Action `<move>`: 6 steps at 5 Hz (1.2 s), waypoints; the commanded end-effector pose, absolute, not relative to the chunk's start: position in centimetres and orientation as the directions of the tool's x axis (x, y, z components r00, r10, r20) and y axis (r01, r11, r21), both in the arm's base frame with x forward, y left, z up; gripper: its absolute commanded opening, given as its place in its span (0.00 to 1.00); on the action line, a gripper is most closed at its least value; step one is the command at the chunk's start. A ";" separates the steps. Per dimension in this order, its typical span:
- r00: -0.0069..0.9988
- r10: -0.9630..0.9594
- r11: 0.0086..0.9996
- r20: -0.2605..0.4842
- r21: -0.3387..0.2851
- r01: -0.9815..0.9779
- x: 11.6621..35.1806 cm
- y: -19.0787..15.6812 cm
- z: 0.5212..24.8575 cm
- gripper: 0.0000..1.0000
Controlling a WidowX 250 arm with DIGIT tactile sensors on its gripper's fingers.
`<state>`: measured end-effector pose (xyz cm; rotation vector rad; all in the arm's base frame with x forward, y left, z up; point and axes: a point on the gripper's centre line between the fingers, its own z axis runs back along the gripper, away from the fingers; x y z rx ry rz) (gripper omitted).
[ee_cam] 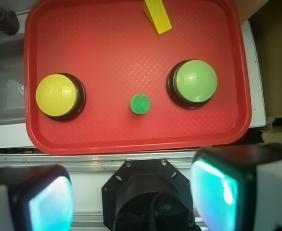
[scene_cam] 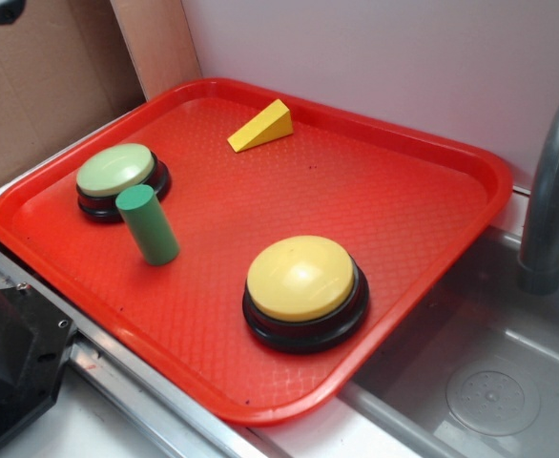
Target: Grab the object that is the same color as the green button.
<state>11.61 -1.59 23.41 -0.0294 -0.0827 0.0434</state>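
The green cylinder stands upright, slightly tilted, on the red tray, just in front of the pale-green domed button. In the wrist view the cylinder shows end-on, between the green button and the yellow button. My gripper is open and empty, its fingers wide apart. It hangs high above the robot's base, back from the tray's near edge and well short of the cylinder. Only a small part of the gripper shows in the exterior view, at the top left corner.
A large yellow domed button sits at the tray's front right. A yellow wedge block lies at the back. A metal sink with a grey faucet is to the right. Cardboard stands at the back left.
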 end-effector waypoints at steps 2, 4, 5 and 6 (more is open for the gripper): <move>0.987 0.135 0.991 0.085 -0.023 -0.133 12.6 -1.5 21.1 1.00; 0.925 0.362 0.932 0.115 -0.050 -0.358 13.4 0.1 15.5 1.00; 0.883 0.453 0.891 0.121 -0.040 -0.452 13.9 0.2 12.7 1.00; 0.839 0.519 0.854 0.163 -0.055 -0.518 13.9 0.2 10.4 1.00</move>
